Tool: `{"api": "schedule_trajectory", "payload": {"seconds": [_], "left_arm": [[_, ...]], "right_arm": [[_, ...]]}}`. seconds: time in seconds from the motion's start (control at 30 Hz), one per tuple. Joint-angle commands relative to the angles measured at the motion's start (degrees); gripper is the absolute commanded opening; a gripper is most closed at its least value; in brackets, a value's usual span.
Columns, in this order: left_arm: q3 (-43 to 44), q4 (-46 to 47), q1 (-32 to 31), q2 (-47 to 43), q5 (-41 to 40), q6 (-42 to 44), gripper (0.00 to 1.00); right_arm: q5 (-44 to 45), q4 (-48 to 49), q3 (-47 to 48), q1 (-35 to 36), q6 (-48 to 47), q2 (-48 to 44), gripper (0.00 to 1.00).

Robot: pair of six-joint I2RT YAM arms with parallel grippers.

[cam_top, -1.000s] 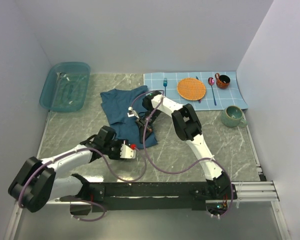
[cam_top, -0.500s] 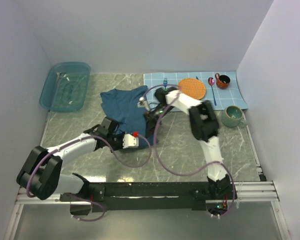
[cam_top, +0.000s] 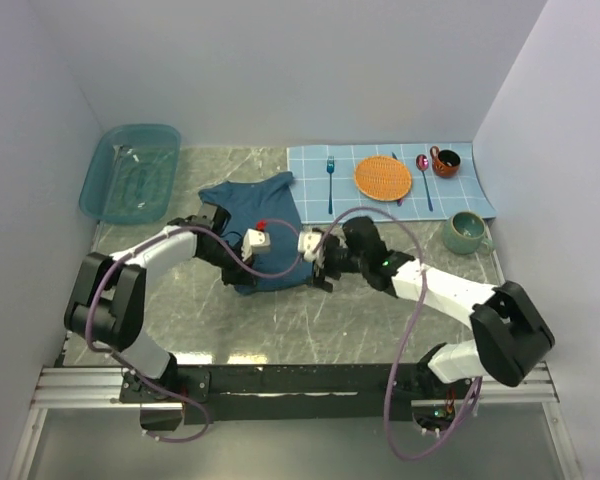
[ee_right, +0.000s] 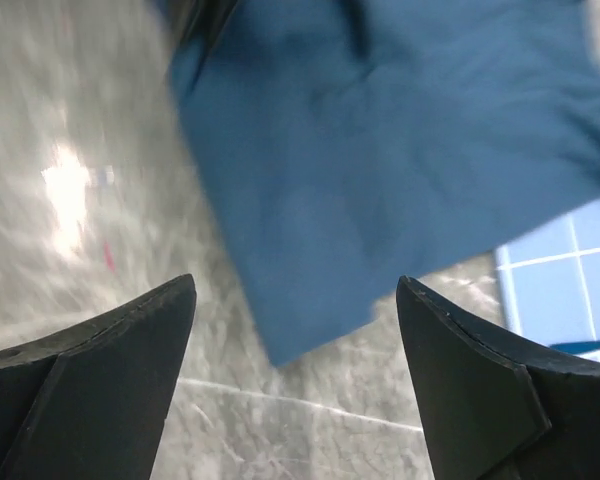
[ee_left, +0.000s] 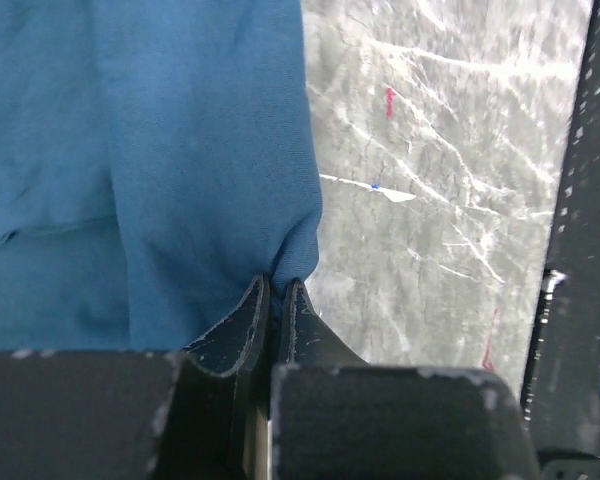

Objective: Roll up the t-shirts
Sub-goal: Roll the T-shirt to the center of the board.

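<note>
The dark teal t-shirt (cam_top: 263,205) lies crumpled on the marble table, left of centre. My left gripper (cam_top: 265,250) rests over its near part. In the left wrist view that gripper (ee_left: 277,282) is shut, pinching a folded edge of the t-shirt (ee_left: 180,150). My right gripper (cam_top: 316,270) hovers at the shirt's near right corner. Its jaws (ee_right: 295,285) stand wide open with nothing held, and the corner of the t-shirt (ee_right: 380,150) lies below and between them.
A see-through teal tub (cam_top: 130,172) sits at the back left. The light blue placemat (cam_top: 470,195) at the back right carries an orange plate (cam_top: 383,177), a fork (cam_top: 331,172), a spoon (cam_top: 424,175) and a brown cup (cam_top: 446,161). A green mug (cam_top: 467,232) stands beside the placemat.
My left gripper shut on the shirt's near edge and rose a little. My right gripper opened and rose by the shirt's near right corner.
</note>
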Motion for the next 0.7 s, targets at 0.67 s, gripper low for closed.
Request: {"api": "schedule_trajectory", "payload": {"seconds": [0.67], "left_arm": [[7.02,-16.07,12.30,7.37,11.71,9.57,0.01]], "right_arm": [[3.67,16.73,4.82,7.86,-20.66,20.61,0.73]]}}
